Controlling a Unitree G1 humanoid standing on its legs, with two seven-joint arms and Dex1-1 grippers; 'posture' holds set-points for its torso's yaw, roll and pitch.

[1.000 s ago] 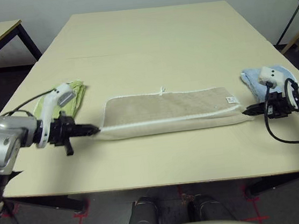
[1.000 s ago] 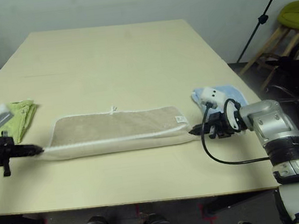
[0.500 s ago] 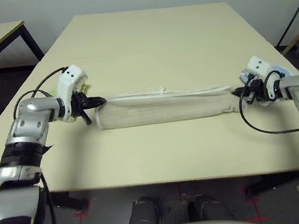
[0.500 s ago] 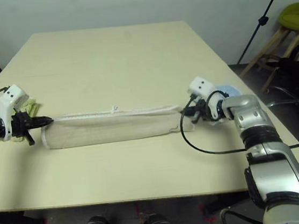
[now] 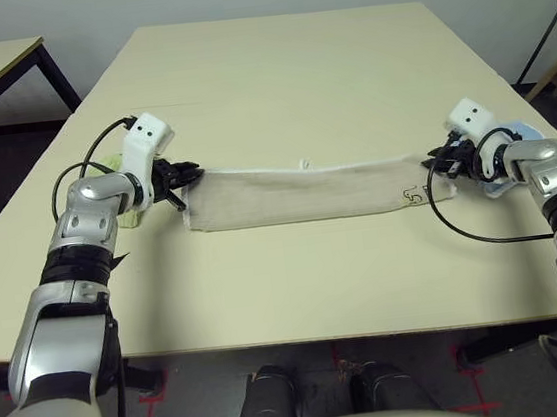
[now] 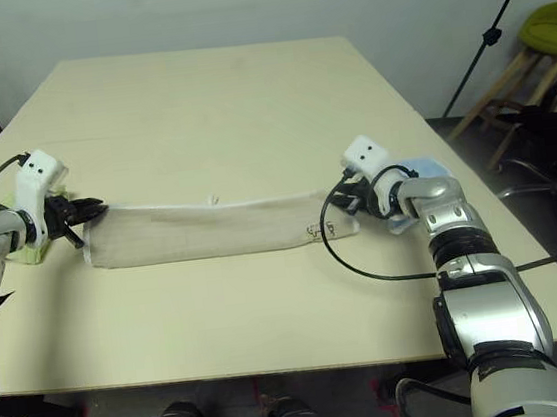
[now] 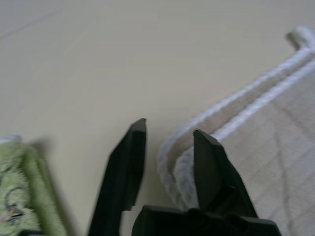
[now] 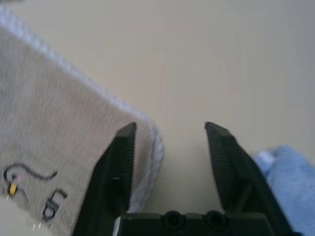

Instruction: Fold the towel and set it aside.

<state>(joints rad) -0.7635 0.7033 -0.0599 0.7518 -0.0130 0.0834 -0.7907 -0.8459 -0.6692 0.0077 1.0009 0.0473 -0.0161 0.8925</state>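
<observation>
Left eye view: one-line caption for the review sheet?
Both grippers, left and right, open at opposite ends of the folded towel lying flat on the table.

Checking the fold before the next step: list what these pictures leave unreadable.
- Towel: its layers lie stacked, so the head views hide how many there are.
- Dark logo: blurred in the right wrist view, too small in the head views.
- Green cloth: mostly hidden by the left arm in the head views, cut by the edge in the left wrist view.
- Blue cloth: largely behind the right gripper.
</observation>
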